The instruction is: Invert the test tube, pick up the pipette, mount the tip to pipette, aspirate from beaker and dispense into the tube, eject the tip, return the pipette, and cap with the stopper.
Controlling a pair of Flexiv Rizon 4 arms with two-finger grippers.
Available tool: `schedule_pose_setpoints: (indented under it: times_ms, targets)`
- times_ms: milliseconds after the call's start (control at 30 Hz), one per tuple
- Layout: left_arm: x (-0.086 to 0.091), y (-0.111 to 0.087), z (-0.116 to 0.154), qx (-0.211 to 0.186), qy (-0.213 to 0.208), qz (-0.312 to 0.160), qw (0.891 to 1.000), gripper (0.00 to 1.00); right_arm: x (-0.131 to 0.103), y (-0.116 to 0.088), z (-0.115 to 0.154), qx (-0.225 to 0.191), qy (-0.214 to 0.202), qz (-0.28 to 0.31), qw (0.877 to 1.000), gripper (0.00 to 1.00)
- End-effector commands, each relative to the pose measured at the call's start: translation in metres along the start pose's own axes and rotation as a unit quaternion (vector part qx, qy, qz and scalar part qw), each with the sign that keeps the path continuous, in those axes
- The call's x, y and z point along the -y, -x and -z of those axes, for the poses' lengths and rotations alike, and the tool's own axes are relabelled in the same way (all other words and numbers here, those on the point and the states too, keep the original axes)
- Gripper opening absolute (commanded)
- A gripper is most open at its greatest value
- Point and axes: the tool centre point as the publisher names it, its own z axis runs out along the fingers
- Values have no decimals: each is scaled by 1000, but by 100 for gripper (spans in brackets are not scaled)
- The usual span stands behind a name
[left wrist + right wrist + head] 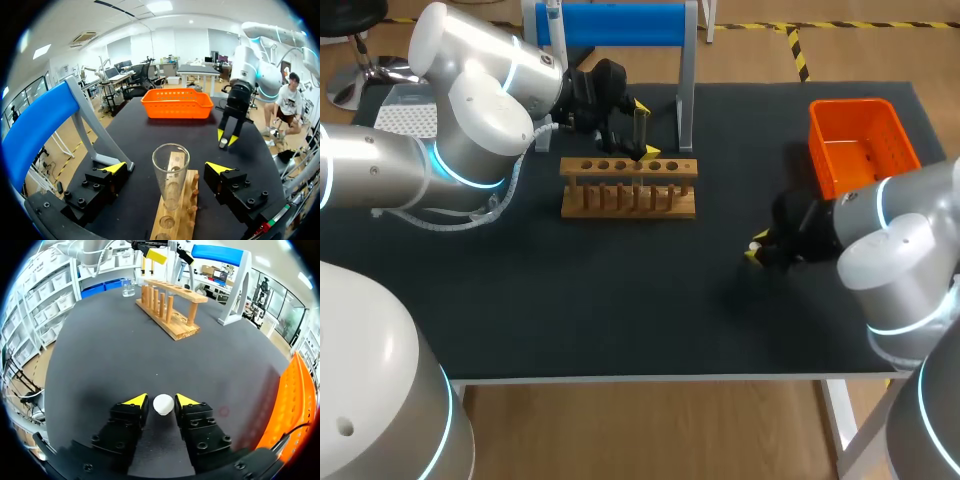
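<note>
Stopper onto tube
Right tool is closing on the stopper; left tool stands apart round the tube. Line up over the mouth, push softly.

Left arm in from 9 o'clock, wrist extended toward 2 o'clock. Left gripper held level, fingers spread wide apart. Right arm in from 4 o'clock, wrist turned toward 9 o'clock. Right gripper low, tips pointing down, fingers closing from both sides on white stopper.
</note>
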Motion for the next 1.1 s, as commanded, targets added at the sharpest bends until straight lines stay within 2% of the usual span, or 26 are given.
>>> schedule_pose_setpoints:
  times_ms: [33,100,167,233,500,667,933,1100]
  targets:
    - [0,1,-1,-1,1,1,1000,100,-1,0,0,0,-1,0,1000,25]
    - [0,1,-1,-1,1,1,1000,100,-1,0,0,1,-1,1,1000,16]
    - [0,1,-1,-1,1,1,1000,100,0,0,0,2,-3,1,1000,13]
    - [0,1,-1,-1,1,1,1000,100,0,0,0,2,-4,1,1000,0]
    - [0,1,-1,-1,1,1,1000,100,1,0,0,3,-4,2,1000,0]
    - [0,1,-1,-1,1,1,1000,100,-8,4,8,3,1,1,1000,0]
    - [0,1,-1,-1,1,1,1000,100,-47,10,39,-17,10,26,999,0]
    - [0,1,-1,-1,1,1,1000,100,-85,8,67,-36,20,45,998,0]
